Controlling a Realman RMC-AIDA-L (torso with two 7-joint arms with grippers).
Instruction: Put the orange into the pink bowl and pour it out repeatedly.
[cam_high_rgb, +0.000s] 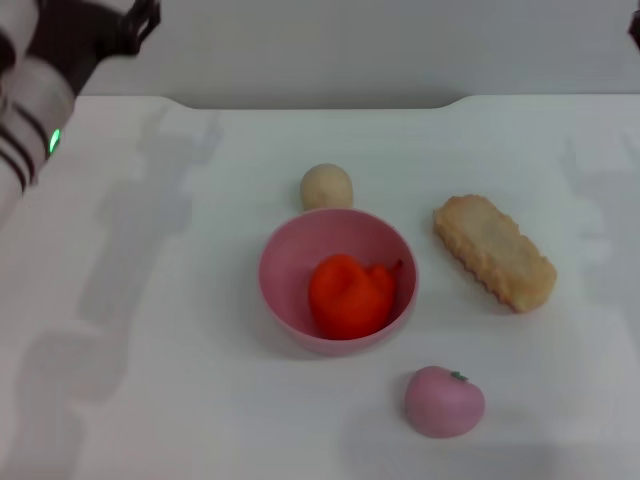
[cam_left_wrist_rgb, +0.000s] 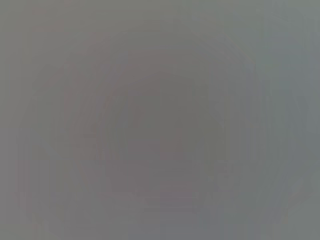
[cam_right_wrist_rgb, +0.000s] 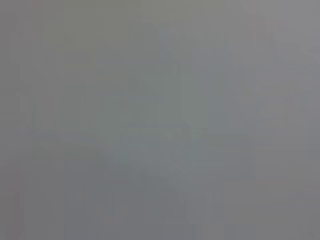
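The orange (cam_high_rgb: 350, 295) lies inside the pink bowl (cam_high_rgb: 290, 262), which stands upright in the middle of the white table in the head view. My left gripper (cam_high_rgb: 128, 26) hangs raised at the far left corner, well away from the bowl, with nothing visibly in it. Only a dark sliver of the right arm (cam_high_rgb: 635, 30) shows at the far right edge, and its gripper is out of view. Both wrist views are a plain grey blur with nothing recognisable in them.
A beige ball (cam_high_rgb: 326, 186) sits just behind the bowl, touching or nearly touching its rim. A tan ridged biscuit-like toy (cam_high_rgb: 494, 251) lies to the right. A small pink peach-like toy (cam_high_rgb: 444, 401) rests in front of the bowl to the right.
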